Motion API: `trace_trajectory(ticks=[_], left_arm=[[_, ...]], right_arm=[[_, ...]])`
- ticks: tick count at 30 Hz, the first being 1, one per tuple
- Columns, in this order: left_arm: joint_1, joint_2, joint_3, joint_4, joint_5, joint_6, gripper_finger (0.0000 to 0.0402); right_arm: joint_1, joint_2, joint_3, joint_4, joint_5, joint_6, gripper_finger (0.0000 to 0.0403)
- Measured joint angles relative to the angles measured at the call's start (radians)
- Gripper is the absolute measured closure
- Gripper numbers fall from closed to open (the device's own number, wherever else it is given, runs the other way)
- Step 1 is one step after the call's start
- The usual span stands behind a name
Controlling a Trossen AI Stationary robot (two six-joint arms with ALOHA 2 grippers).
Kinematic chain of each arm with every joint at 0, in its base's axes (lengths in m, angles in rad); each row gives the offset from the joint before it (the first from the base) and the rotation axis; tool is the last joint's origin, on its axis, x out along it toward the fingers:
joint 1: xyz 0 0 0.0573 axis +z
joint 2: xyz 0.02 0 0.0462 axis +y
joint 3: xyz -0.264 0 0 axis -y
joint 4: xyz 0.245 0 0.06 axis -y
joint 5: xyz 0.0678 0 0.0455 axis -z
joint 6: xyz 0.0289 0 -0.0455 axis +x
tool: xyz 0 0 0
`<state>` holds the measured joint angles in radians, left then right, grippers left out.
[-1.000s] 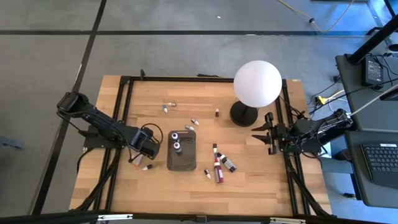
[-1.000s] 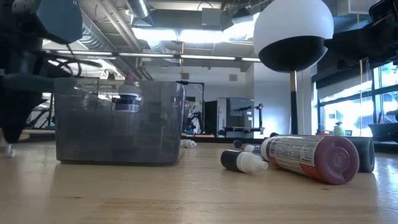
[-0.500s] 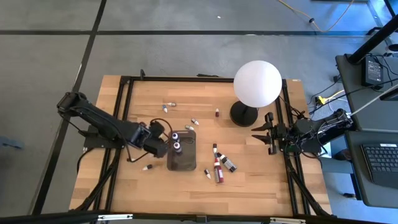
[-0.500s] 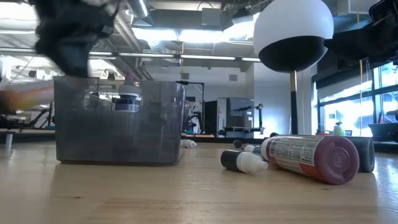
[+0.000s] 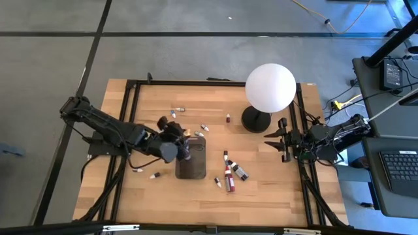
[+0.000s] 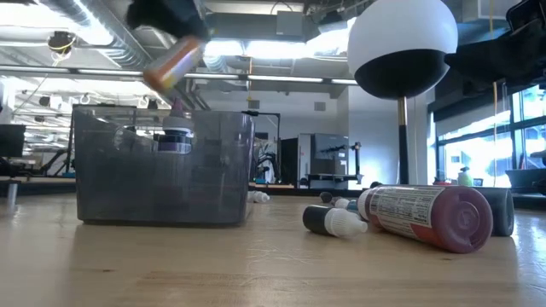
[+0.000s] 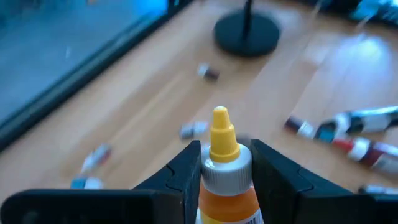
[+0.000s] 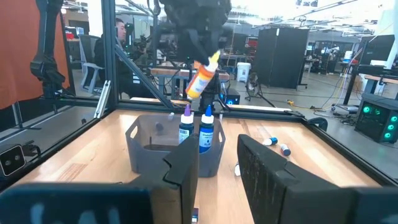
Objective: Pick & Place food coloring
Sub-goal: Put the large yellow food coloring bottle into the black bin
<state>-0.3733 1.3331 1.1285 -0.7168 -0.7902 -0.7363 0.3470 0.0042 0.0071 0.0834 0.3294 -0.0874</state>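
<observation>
My left gripper [image 5: 175, 138] is shut on an orange dropper bottle with a yellow cap [image 7: 221, 142]. It holds the bottle in the air over the left part of the dark grey tray [image 5: 193, 164]. The bottle also shows in the low view [image 6: 171, 66] and the right wrist view [image 8: 202, 76]. Two blue-labelled bottles [image 8: 196, 129] stand upright in the tray. Several more bottles lie loose on the table, among them red ones [image 5: 230, 175] right of the tray and small ones [image 5: 176, 111] at the far side. My right gripper [image 5: 274, 140] is open and empty at the table's right edge. My left gripper pinches the orange bottle between its two fingers [image 7: 186, 169] at the grey collar just under the yellow cap [image 7: 229, 176]. The cap sticks out forward past the fingertips. The bottle is lifted clear and hangs tilted above the tray [image 6: 169, 70].
A white globe lamp [image 5: 270, 87] on a black base [image 5: 256, 119] stands at the far right of the table. Two small bottles [image 5: 147, 172] lie left of the tray. A black frame [image 5: 130, 117] runs round the table. A person sits in the room behind [image 8: 119, 31].
My left gripper has risen from low beside the tray's left side. It has gone toward the table's right and far edges with the orange bottle, which now hangs tilted above the tray.
</observation>
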Motion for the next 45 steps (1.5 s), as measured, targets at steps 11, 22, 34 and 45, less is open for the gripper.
trace_trajectory(ticks=[11, 22, 34, 45], left_arm=[[-0.011, 0.067, -0.009, 0.431, -0.110, 0.458, 0.0289], [-0.010, 0.211, -0.010, 0.525, -0.126, 0.514, 0.0289], [-0.072, 0.253, -0.278, 1.008, -0.338, 0.346, 0.0289], [-0.076, 0.392, -0.356, 1.260, -0.441, 0.367, 0.0288]], right_arm=[[0.000, 0.000, 0.000, -0.001, 0.000, 0.000, 0.0289], [0.000, 0.000, 0.000, -0.007, 0.000, 0.004, 0.0289], [0.000, 0.000, 0.000, -0.007, 0.000, 0.004, 0.0289], [0.000, 0.000, 0.000, -0.007, 0.000, 0.004, 0.0289]])
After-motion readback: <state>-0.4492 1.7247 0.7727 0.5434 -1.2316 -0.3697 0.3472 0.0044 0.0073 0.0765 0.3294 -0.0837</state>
